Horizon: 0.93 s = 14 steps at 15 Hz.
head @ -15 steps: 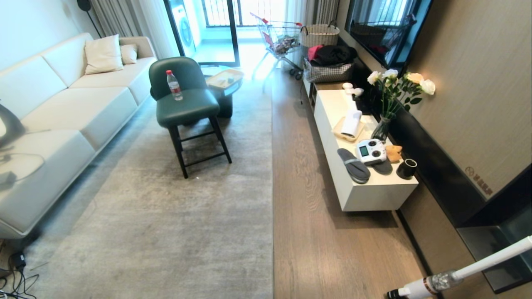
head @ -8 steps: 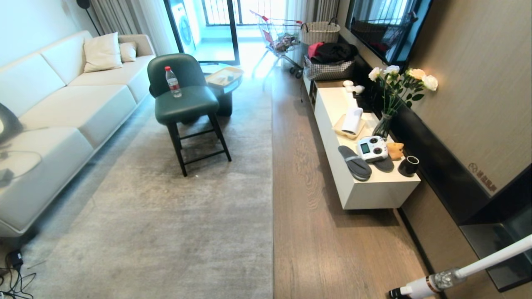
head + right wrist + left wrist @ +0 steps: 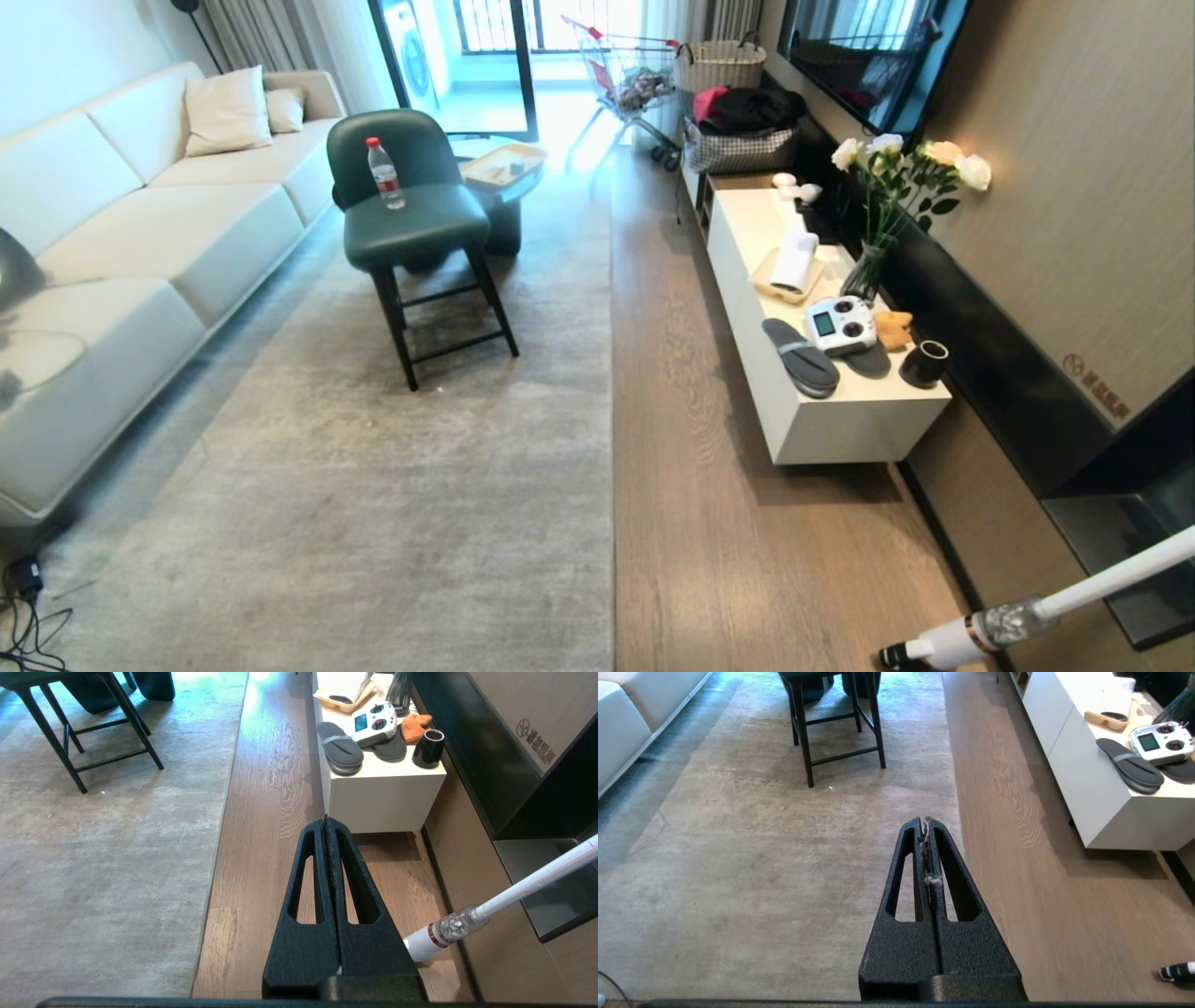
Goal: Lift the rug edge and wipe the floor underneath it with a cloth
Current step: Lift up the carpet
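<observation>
The pale grey rug (image 3: pixel 373 485) covers the middle of the room. Its straight rug edge (image 3: pixel 607 467) runs alongside the brown plank floor (image 3: pixel 709 523). The cloth is out of view. Neither gripper shows in the head view. In the left wrist view my left gripper (image 3: pixel 926 820) hangs shut above the rug, close to the rug edge (image 3: pixel 958 812), with only lint caught between its fingers. In the right wrist view my right gripper (image 3: pixel 325 819) is shut and empty above the floor (image 3: pixel 261 849), with the rug edge (image 3: pixel 218 840) off to one side.
A green chair (image 3: pixel 411 224) with a bottle (image 3: pixel 385 174) stands on the rug, with a cream sofa (image 3: pixel 140 252) to the left. A white low cabinet (image 3: pixel 840 420) carries slippers, a controller and a vase. A white vacuum wand (image 3: pixel 1027 611) leans at the lower right and cables (image 3: pixel 28 616) lie at the lower left.
The whole head view has shifted, with the room sliding slightly up the picture, so the camera has moved. Nothing in the room has moved.
</observation>
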Tool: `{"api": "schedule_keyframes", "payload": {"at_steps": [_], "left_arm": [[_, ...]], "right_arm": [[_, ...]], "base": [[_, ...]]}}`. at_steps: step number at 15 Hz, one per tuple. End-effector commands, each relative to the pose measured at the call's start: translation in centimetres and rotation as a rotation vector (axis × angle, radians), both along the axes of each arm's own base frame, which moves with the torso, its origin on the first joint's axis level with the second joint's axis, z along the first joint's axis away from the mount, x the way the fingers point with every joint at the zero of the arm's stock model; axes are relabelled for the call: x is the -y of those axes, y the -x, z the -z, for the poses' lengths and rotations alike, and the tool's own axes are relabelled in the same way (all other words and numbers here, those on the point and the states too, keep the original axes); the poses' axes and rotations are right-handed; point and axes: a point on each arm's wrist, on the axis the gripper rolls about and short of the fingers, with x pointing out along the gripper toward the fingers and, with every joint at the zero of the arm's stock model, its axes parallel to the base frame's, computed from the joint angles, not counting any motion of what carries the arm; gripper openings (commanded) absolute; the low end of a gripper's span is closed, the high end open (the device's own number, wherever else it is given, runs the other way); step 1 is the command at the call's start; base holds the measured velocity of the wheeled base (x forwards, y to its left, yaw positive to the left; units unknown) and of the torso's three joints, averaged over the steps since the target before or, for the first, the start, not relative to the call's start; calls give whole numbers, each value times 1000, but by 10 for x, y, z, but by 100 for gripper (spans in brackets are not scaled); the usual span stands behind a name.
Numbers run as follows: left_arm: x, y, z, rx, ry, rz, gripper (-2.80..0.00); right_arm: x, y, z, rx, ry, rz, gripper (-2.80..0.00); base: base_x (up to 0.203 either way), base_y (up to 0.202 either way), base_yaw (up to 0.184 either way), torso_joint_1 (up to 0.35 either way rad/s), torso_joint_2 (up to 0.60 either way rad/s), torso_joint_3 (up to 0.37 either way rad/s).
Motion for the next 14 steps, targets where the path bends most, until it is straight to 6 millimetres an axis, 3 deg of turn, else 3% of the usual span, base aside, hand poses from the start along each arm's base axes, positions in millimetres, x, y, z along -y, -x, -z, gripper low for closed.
{"api": "schedule_keyframes", "payload": {"at_steps": [1,14], "left_arm": [[0,0,0,0,0,0,-280],[0,0,0,0,0,0,-280]], "right_arm": [[0,0,0,0,0,0,-280],[0,0,0,-2,-2,2,-280]], "base": [[0,0,0,-139,327,186],[0,0,0,-152,387,232]]}}
